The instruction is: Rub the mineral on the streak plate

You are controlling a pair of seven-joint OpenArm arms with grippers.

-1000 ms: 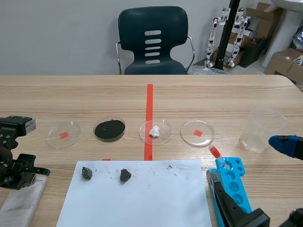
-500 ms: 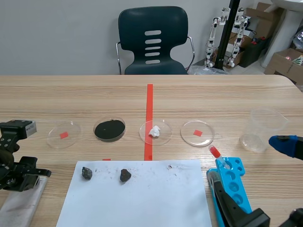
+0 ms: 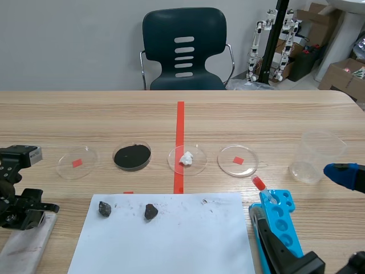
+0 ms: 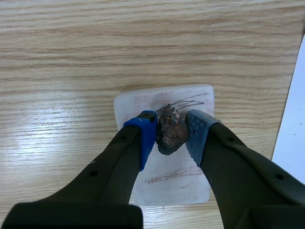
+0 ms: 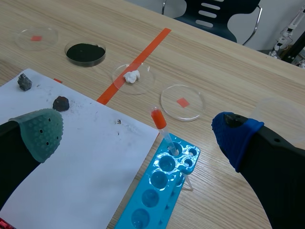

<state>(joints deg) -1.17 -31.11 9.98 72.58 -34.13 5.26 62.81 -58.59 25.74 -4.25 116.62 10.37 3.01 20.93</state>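
Left wrist view: the left jaws are clamped on the mineral, directly over the streak plate on the counter. The plate's long axis runs straight ahead beneath them. The right jaws, far off, stand apart and empty.

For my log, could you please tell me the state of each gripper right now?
Left gripper: closed on the mineral, over the streak plate.
Right gripper: open, holding nothing.

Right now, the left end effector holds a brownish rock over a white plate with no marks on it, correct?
No: the white plate bears dark scribbled streaks, as the left wrist view shows. The left end effector does hold the brownish rock over it.
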